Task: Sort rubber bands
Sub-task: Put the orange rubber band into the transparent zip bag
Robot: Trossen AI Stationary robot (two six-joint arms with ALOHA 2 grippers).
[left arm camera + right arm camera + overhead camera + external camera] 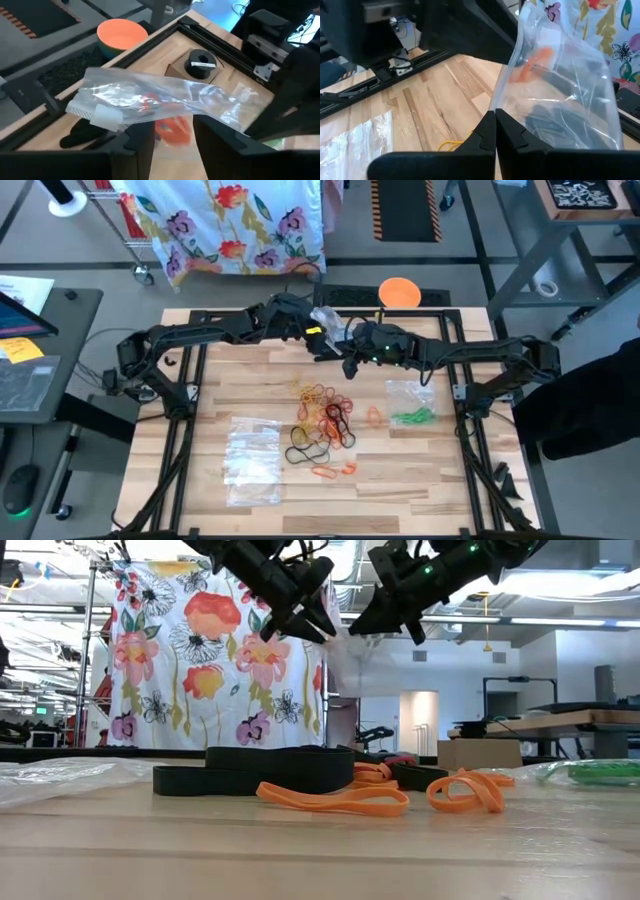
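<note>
While both arms meet above the table's far side:
Rubber bands [322, 418]: loose pile on the wood, nearer the front than either gripper; thin orange, red, yellow, black loops.
Right gripper [495, 131]: fingers pinched together on a clear bag [560, 95].
Left gripper [172, 131]: fingers apart beside that bag.

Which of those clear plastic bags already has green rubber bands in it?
The clear bag lying flat on the table's right side, below the right arm; green bands show through it. The bags on the left look empty, and the one held up between the grippers shows orange.
</note>
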